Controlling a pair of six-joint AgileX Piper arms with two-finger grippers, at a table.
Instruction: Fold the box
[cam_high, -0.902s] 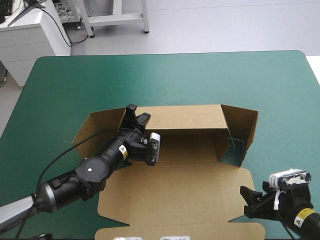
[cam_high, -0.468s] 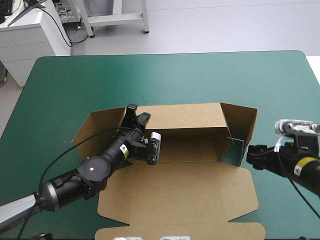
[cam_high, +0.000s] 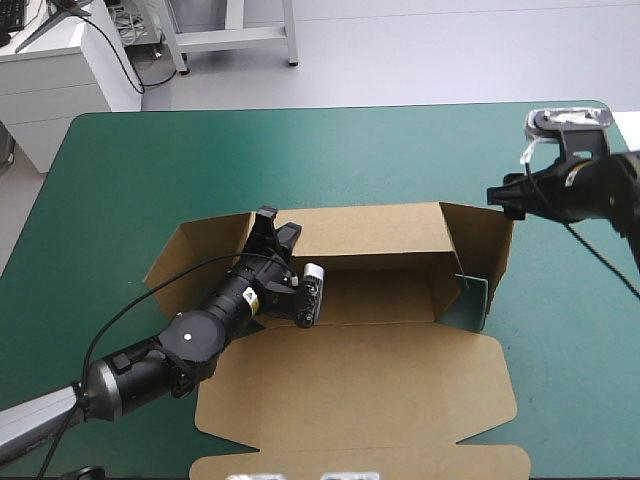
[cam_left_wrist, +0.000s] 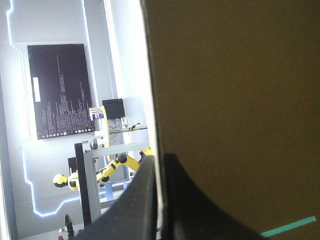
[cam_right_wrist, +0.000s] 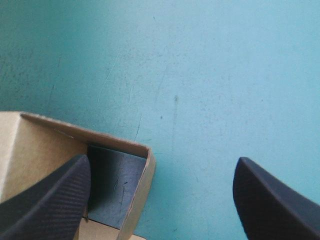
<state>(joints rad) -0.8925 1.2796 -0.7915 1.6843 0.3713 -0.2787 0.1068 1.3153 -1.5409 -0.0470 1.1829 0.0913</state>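
1. The brown box (cam_high: 370, 390) lies in the middle of the table, on the teal-green cover (cam_high: 300, 150).
2. The box is open. Its back wall stands up, its right wall stands up too, and its big lid lies flat on the near side.
3. The left gripper (cam_high: 268, 228) sits at the top of the back wall, near that wall's left end.
4. Its two black fingers (cam_left_wrist: 135, 200) are pressed almost together. The thin edge of the brown wall is pinched between them, so they are clamped on the box.
5. In the left wrist view, the wall rises ahead of the fingers and fills the whole space on one side of them. A tiny strip of teal-green shows beside the wider finger.
6. The right gripper (cam_high: 505, 195) is up over the far right corner of the box.
7. Its fingers (cam_right_wrist: 45, 200) stand wide apart.
8. The corner of the box lies under one finger and pokes into the gap between the two. A dark, shady bit of cover shows inside that corner.
9. Under the other finger, and ahead of both, there is only bare teal-green cover.
10. I cannot tell if the right gripper touches the box.
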